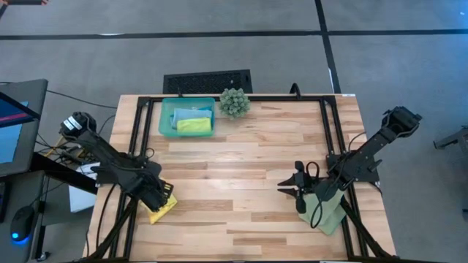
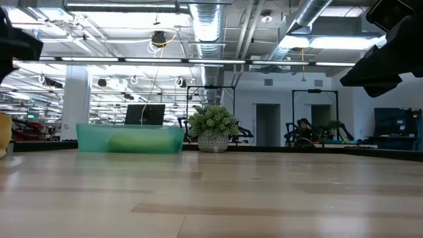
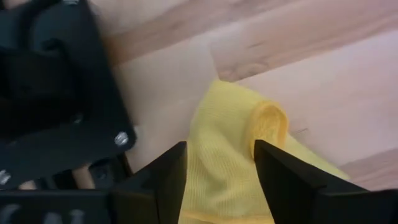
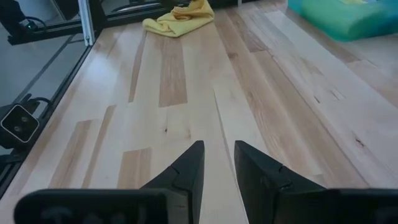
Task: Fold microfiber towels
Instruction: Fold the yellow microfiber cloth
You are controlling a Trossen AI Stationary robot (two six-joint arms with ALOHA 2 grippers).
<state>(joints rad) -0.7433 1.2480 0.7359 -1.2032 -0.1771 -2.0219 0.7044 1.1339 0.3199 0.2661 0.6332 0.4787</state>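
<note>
Left claw (image 3: 217,177) stands with its two dark fingers (image 3: 165,177) spread apart over the yellow towel (image 3: 239,155), straddling it rather than pinching it; the cloth shows between the fingers and reaches beyond their tips. From above, this claw (image 1: 162,196) sits at the near left corner of the desk (image 1: 241,157), right on top of the same towel (image 1: 162,208).

Under the claw the yellow towel lies crumpled, not flat: one edge is rolled up into a thick fold just ahead of the fingertips, and the rest spreads out loosely on the wood.

Right claw (image 4: 217,168) hovers over bare wood with its fingers (image 4: 186,171) parted by a narrow gap and nothing between them. In the high view it (image 1: 298,191) is at the near right of the desk, and the pale sage towel (image 1: 325,212) lies bunched just behind and beneath its arm, by the desk edge.

Far across the desk from both claws stands a teal tray (image 1: 167,120) with a light blue towel (image 1: 191,113) and a lime green towel (image 1: 194,126) lying in it. Just beside the tray, on the side nearer the right claw, sits a spiky green plant (image 1: 234,102). A dark frame rail (image 3: 56,106) runs close beside the left claw. Open wood lies between the two claws.
</note>
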